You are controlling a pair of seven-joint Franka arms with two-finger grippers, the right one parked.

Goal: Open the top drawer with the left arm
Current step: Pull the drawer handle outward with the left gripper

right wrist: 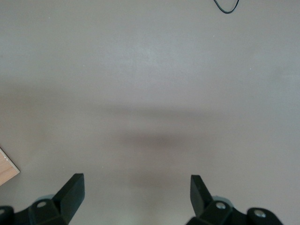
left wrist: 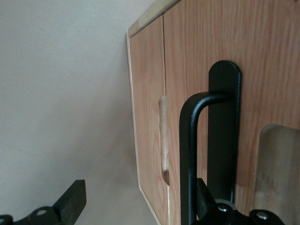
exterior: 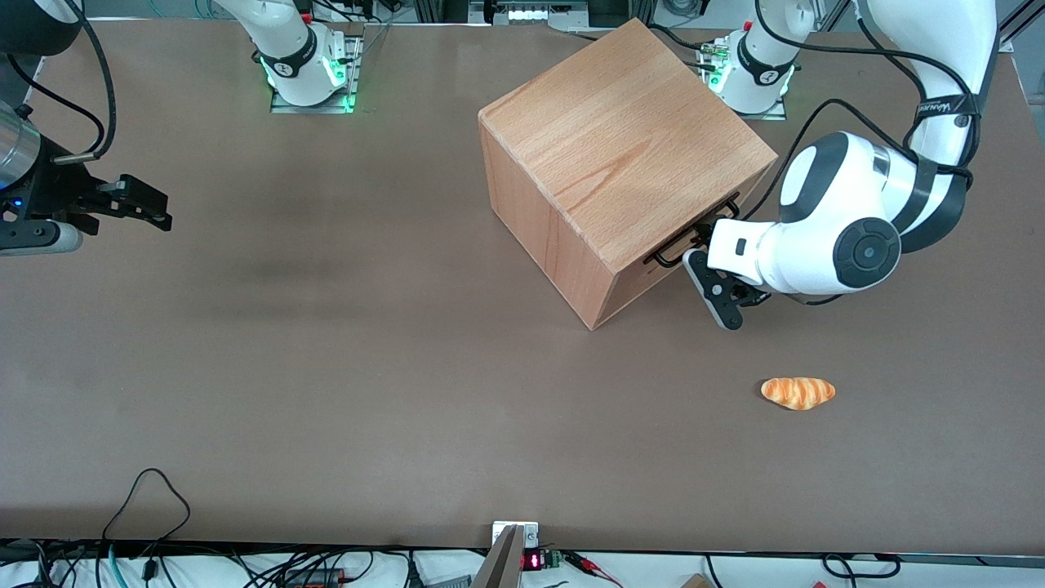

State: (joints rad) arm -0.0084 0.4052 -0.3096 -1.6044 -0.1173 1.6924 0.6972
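Gripper (exterior: pixel 709 263) of the left arm (exterior: pixel 824 237) spread wide at the top drawer (exterior: pixel 682 257) front, one finger (left wrist: pixel 70 201) out beside the black handle (left wrist: pixel 197 140); drawer closed in the beech cabinet (exterior: pixel 612 155) mid-desk (exterior: pixel 326 367); croissant (exterior: pixel 798 392) nearer the camera.

Pretty clearly a robotics lab, not anyone's home. Two white robot arms sit bolted on metal base plates (exterior: pixel 310 96) with green status lights at one edge of a big brown table (exterior: pixel 326 367). Loose cables (exterior: pixel 147 498) and a small board with a red digit display (exterior: pixel 532 560) hang around the edge nearest the front camera. The left arm's gripper (exterior: pixel 690 265) sits right in front of a beech cube cabinet (exterior: pixel 620 155).
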